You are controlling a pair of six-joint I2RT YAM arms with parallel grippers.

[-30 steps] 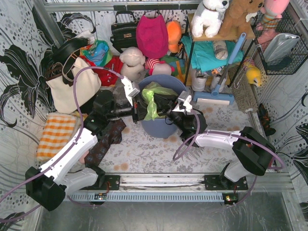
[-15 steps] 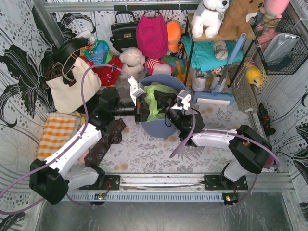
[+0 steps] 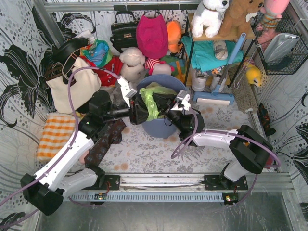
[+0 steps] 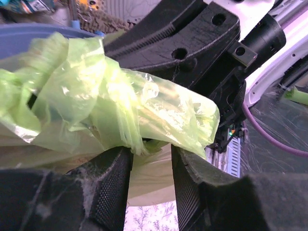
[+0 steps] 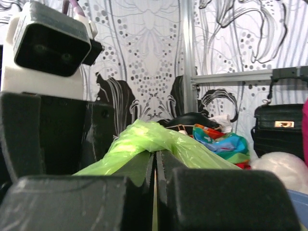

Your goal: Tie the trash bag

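Observation:
The trash bag [image 3: 152, 99], thin lime-green plastic, sits in a round blue-grey bin [image 3: 161, 126] mid-table, its top gathered into twisted strands. My left gripper [image 3: 136, 109] reaches in from the left. In the left wrist view its fingers [image 4: 113, 185] stand apart, and a bunched fold of the trash bag [image 4: 120, 101] lies across their tips without being pinched. My right gripper [image 3: 167, 109] comes in from the right and is shut on a green strand [image 5: 144, 139], which is draped over its closed tips [image 5: 155, 156].
A cream tote bag [image 3: 72, 86] and an orange checked cloth [image 3: 55, 134] lie at the left, and a brown patterned cloth [image 3: 103, 142] is under the left arm. Handbags [image 3: 124, 31], plush toys and a shelf crowd the back. A mop [image 3: 214, 98] stands right of the bin.
My left gripper's jaws have opened and released the green strand, and the left arm is almost where it was. The right gripper stays shut on the bag.

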